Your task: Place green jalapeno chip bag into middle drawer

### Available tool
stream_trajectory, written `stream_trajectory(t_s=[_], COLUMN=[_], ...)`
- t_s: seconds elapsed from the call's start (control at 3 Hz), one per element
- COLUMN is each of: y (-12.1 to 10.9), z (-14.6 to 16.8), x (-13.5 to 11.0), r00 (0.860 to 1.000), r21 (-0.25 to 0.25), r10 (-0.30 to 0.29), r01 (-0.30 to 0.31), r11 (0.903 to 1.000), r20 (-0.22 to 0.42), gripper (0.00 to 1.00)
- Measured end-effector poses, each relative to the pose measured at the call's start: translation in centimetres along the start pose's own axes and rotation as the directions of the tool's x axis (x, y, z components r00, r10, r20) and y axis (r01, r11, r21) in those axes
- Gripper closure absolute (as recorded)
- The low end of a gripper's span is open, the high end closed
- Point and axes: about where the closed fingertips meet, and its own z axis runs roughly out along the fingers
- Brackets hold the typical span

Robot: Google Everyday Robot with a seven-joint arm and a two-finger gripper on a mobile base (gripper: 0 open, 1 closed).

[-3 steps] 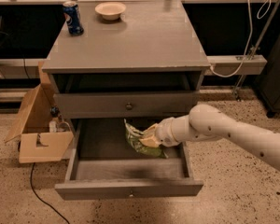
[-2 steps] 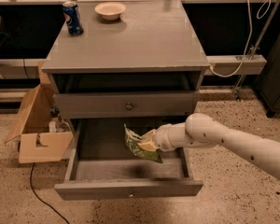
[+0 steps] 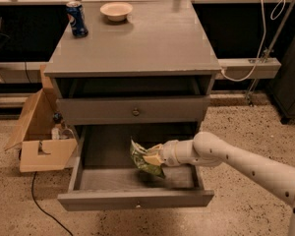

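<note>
The green jalapeno chip bag (image 3: 141, 159) is a crinkly green foil bag held inside the open middle drawer (image 3: 135, 199), just above its floor and right of centre. My gripper (image 3: 152, 158) reaches in from the right on a white arm and is opening at the bag's right side. The drawer is the lowest tier of the grey cabinet and is pulled out toward the camera. The drawer above (image 3: 135, 110) is closed.
A blue soda can (image 3: 76, 18) and a white bowl (image 3: 116, 11) stand at the back of the cabinet top (image 3: 137, 43). An open cardboard box (image 3: 39, 132) sits on the floor to the left. A black cable (image 3: 42, 200) lies on the floor.
My gripper and the bag have moved a little left and lower, toward the drawer's floor. The drawer has not moved.
</note>
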Motion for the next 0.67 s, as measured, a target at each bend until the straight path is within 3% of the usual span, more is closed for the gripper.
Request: stream_trajectory(t_s=[0.33, 0.67], y=[-0.36, -0.67], z=[1.21, 0.66], x=[1.17, 0.68], r00=[0.999, 0.998], r21=[-0.025, -0.019], r10=[0.028, 0.017], r01=[-0.027, -0.016], r11=[0.9993, 0.9997], r20=[0.027, 0.064], gripper=[0.58, 0.35])
